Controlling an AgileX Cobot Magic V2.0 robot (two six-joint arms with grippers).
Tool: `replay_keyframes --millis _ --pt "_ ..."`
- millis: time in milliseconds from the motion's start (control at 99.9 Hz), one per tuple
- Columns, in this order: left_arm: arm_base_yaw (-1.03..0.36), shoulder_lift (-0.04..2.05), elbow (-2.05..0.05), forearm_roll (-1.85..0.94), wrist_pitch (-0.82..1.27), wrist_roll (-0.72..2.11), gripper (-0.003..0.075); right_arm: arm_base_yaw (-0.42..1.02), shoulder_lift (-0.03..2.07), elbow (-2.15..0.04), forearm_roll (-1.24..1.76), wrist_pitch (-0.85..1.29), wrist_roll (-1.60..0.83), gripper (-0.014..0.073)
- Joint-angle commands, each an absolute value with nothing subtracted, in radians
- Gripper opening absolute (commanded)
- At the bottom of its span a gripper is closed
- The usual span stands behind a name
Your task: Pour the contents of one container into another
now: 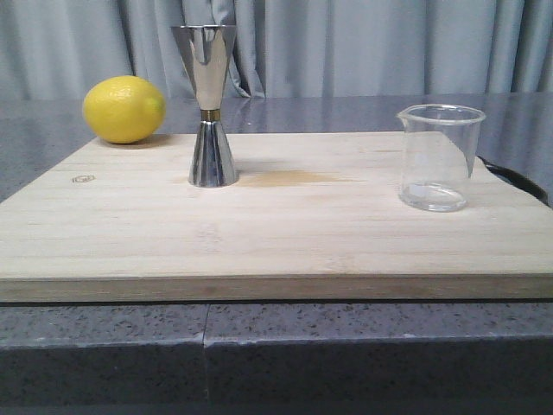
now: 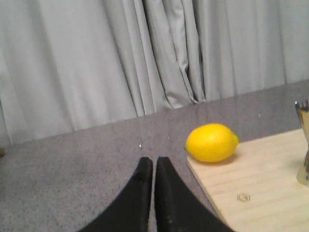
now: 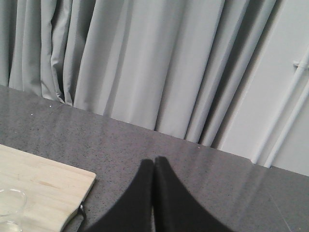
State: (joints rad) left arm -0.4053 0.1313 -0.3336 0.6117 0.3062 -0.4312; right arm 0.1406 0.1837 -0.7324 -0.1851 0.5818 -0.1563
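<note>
A clear glass beaker (image 1: 440, 157) stands upright on the right side of a wooden cutting board (image 1: 276, 233), well apart from the steel jigger (image 1: 207, 105), which stands upright near the board's back left. Both grippers hang off the board over the grey counter (image 1: 34, 147), the left gripper (image 2: 154, 166) and the right gripper (image 3: 154, 166) each with fingers pressed together and holding nothing. The risks look plain: the thin glass could slip in a hard pinch, and the jigger (tall, narrow-waisted, small-mouthed) would likely tip at a nudge or catch only part of a stream. The beaker appears empty, though that is hard to tell through glass. A lemon (image 1: 124, 109) sits at the board's back left corner, behind and left of the jigger, with a clear gap between them. A faint stain (image 1: 289, 178) marks the wood between the two vessels.
</note>
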Motion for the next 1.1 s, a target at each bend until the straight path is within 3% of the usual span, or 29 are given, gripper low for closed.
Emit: replay_keyframes --millis 0,180,431,1091 --pt "-0.339 0.141 -0.317 0.439 0.186 -0.268 -0.0019 0.136 0.201 -0.752 -0.192 0.509 -0.158 -0.0073" --pt "-0.163 0.111 -0.197 0.176 -0.035 -0.074 -0.0019 0.136 0.201 -0.752 -0.192 0.509 -0.158 -0.0073" --pt "-0.088 -0.023 -0.066 0.087 -0.056 -0.071 -0.0019 0.136 0.201 -0.752 -0.192 0.509 -0.158 -0.0073" --pt "-0.138 -0.031 0.042 0.058 -0.034 -0.071 -0.0019 0.136 0.201 -0.752 -0.192 0.509 -0.158 -0.0073"
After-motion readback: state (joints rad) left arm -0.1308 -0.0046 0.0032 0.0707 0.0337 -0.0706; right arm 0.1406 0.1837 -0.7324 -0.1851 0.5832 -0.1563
